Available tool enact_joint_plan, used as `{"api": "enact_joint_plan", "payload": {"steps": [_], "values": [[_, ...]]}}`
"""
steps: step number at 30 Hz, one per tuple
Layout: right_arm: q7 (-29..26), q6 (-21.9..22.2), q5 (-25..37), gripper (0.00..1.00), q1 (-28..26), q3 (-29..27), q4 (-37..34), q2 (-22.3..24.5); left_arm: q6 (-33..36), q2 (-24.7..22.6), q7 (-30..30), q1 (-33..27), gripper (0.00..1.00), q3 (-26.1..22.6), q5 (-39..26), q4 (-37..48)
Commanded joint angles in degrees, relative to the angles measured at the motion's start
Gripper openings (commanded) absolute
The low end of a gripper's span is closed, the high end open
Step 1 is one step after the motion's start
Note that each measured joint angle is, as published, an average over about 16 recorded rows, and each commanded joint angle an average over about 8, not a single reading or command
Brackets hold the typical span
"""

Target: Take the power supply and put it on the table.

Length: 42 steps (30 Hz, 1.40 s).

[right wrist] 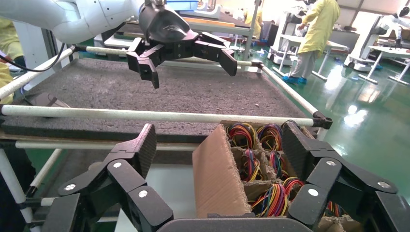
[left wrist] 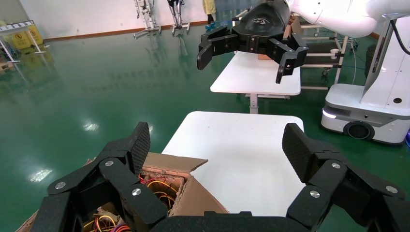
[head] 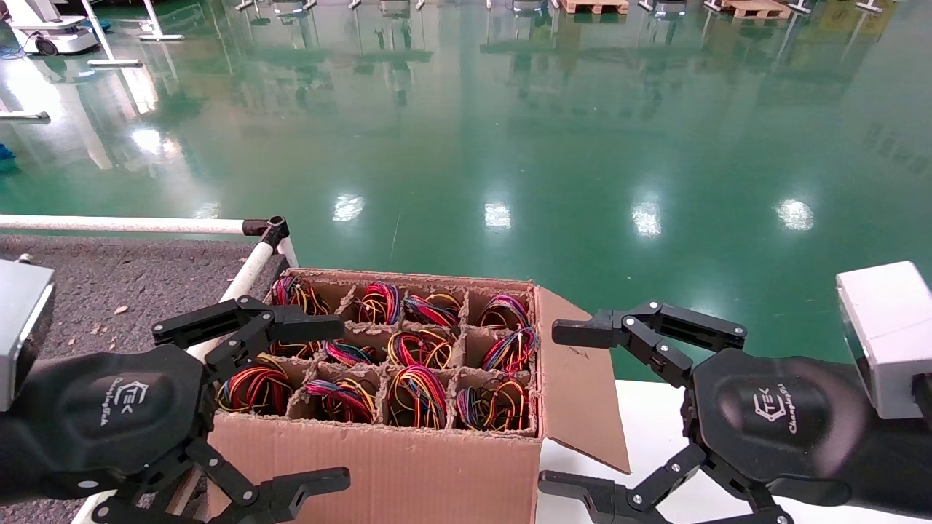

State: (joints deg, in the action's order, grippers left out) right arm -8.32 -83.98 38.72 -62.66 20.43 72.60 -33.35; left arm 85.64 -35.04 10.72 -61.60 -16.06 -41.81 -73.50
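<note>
Right up front, the left gripper (head: 287, 404) fills the lower left of the head view, fingers spread wide and holding nothing, hanging over the left end of the cardboard box (head: 408, 466). Across from it, lower right, the right gripper (head: 582, 407) is just as splayed and empty, off the box's folded-out flap, above the white surface (head: 648, 422). Between them the box's divider cells are packed with coiled red, yellow and black wire bundles (head: 416, 393) — the power supplies sit in there, cases hidden beneath the wires. The table (head: 124, 280), dark and speckled, lies at the left edge behind its white tubing (head: 124, 225).
</note>
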Motion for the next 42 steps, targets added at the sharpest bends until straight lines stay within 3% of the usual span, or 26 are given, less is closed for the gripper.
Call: {"api": "enact_joint_plan", "payload": {"steps": [1,22,42], "values": [[0.0,0.0,0.0,0.0,0.0,0.0,0.0,0.0,0.0,0.0,0.0,0.0,1.0,0.0,0.0,0.0],[0.0,0.0,0.0,0.0,0.0,0.0,-0.01,0.0,-2.9,-2.0,-1.22,-0.28,1.0,-0.12,-1.29,0.83],[0.01,-0.01,-0.01,0.0,-0.01,0.02,-0.02,0.0,-8.11,-12.67,-3.17,-9.54,1.0,-10.25,-20.75,13.55]]}}
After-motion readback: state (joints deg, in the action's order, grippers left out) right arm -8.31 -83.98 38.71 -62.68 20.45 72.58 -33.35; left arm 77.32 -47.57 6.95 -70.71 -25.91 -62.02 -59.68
